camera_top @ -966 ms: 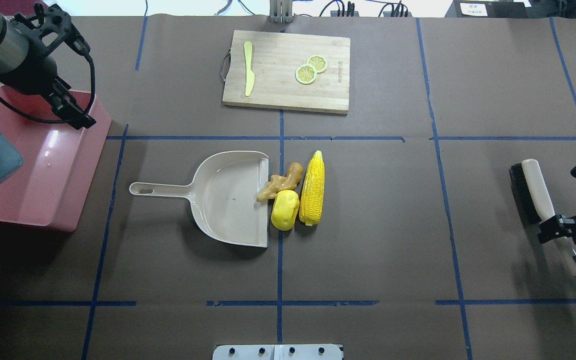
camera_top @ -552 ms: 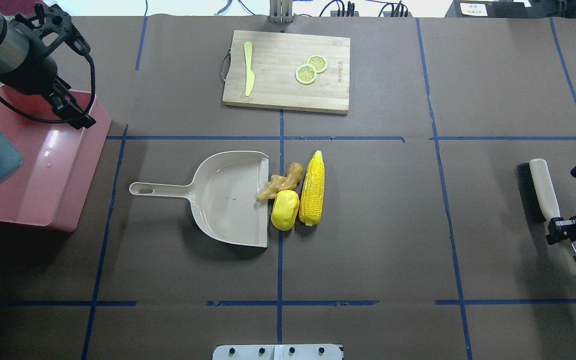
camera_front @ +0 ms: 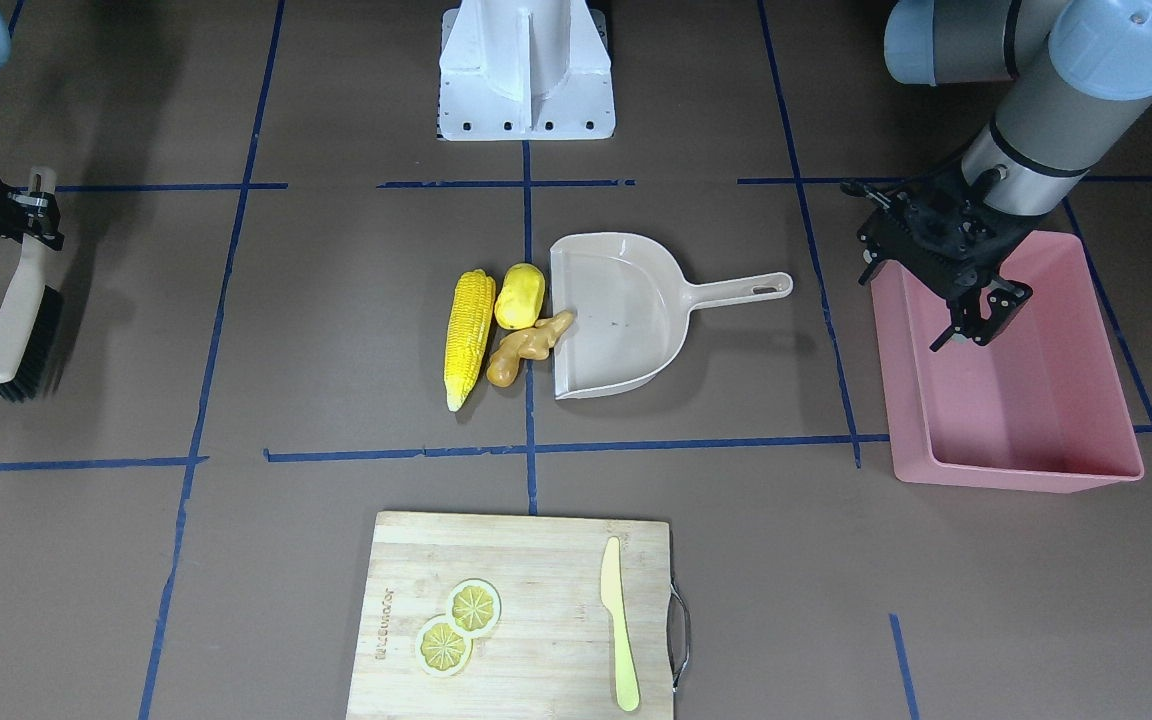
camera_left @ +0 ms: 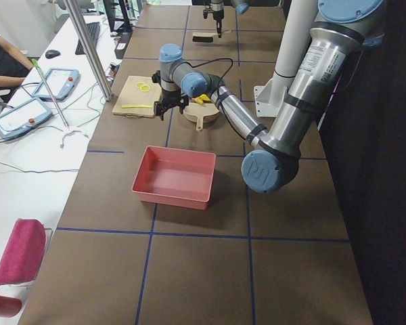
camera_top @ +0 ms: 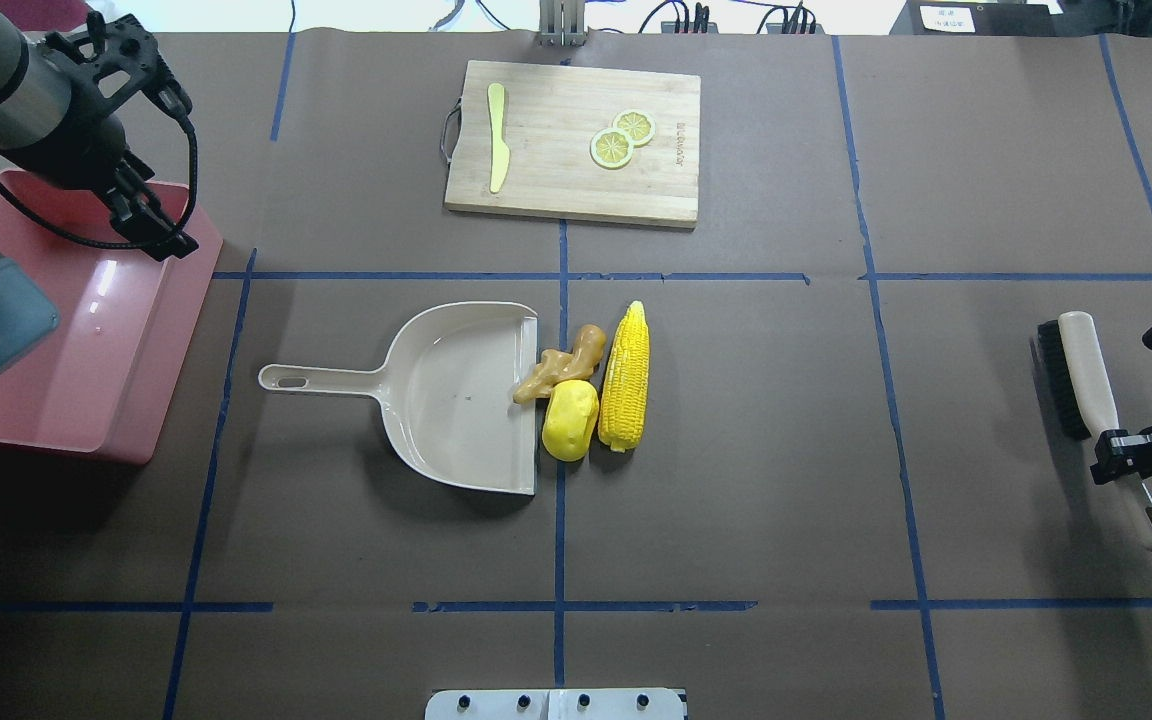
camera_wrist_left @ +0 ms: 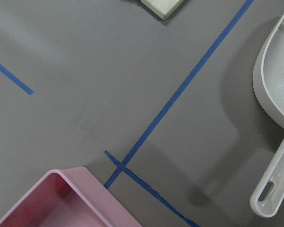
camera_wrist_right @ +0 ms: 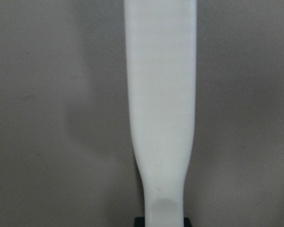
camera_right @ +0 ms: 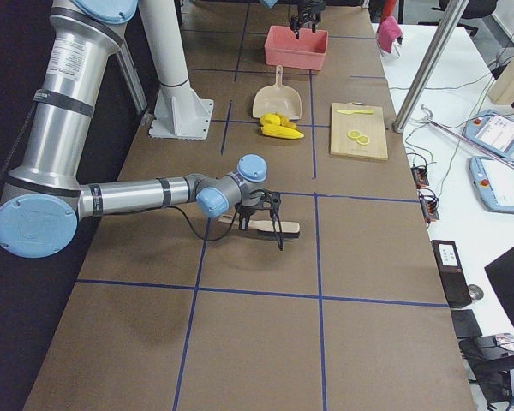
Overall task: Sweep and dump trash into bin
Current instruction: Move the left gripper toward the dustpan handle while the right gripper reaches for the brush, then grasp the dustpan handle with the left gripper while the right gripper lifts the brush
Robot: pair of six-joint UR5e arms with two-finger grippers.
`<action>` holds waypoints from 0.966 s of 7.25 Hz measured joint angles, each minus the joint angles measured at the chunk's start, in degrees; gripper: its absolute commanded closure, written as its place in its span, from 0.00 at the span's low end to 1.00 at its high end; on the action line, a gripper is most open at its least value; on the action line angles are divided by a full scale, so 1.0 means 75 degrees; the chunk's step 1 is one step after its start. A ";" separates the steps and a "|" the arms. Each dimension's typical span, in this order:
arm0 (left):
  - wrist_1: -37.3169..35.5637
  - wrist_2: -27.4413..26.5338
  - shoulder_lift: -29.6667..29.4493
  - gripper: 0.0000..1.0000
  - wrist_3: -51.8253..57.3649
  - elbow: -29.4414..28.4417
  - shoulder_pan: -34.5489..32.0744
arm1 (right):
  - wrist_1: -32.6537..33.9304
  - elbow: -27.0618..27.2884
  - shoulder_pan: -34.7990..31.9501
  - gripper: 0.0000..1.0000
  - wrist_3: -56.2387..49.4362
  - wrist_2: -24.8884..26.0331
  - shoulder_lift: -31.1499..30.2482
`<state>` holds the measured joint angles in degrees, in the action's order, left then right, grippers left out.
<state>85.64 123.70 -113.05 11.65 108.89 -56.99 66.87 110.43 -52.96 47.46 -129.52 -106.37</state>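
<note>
- The right gripper [camera_top: 1126, 448] is clamped on the handle of the brush [camera_top: 1081, 370].
- The trash is seen well apart, toward the surface's middle: corn cob [camera_top: 626, 378] nearest the brush, lengthwise parallel to the dustpan [camera_top: 456, 400] lip, with yellow lump [camera_top: 570, 420] and ginger root [camera_top: 564, 362] against that lip.
- The left gripper [camera_front: 966, 335] is held apart and empty over the bin [camera_front: 1016, 475].

At dustpan [camera_top: 456, 400] mouth: corn cob [camera_top: 626, 378], lump [camera_top: 570, 420], ginger root [camera_top: 561, 365]; bin [camera_top: 66, 380] beyond dustpan handle; brush [camera_top: 1086, 380] at opposite end.
</note>
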 measured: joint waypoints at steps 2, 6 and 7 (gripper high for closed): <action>-0.0004 -0.0017 0.0054 0.00 0.0908 0.0085 0.0241 | 0.1246 0.0893 -0.0144 1.00 0.0000 -0.0024 0.0250; -0.0007 -0.0073 0.0023 0.00 0.2114 0.0076 0.1607 | 0.2772 0.1288 -0.0188 1.00 0.0002 -0.0057 0.1393; -0.0024 -0.0095 -0.0051 0.00 0.2149 0.0052 0.1929 | 0.2918 0.1295 -0.0188 1.00 0.0008 -0.0079 0.1566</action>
<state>85.46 122.99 -113.44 27.76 109.28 -42.52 88.75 120.15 -54.37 47.52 -130.11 -94.62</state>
